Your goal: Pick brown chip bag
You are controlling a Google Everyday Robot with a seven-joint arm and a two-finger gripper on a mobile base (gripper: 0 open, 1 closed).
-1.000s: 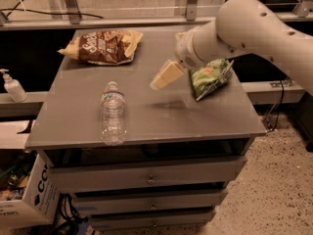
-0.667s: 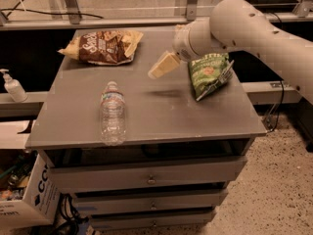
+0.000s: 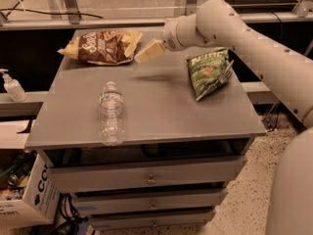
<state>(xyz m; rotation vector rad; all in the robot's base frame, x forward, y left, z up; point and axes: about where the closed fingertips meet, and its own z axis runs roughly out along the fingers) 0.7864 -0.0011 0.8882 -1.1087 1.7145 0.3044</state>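
Note:
The brown chip bag (image 3: 101,46) lies flat at the back left of the grey cabinet top (image 3: 156,111). It has a dark brown front with white lettering and yellow-tan ends. My gripper (image 3: 150,51) hangs just right of the bag's right end, above the back of the top. The white arm reaches in from the right.
A green chip bag (image 3: 210,71) lies at the right of the top. A clear plastic water bottle (image 3: 111,113) lies on its side at the front left. A sanitizer bottle (image 3: 12,85) stands on a ledge at the left. Drawers are below, and a cardboard box (image 3: 22,204) on the floor.
My gripper has moved left and toward the back, from beside the green chip bag to close beside the brown chip bag's right end. The objects have not moved.

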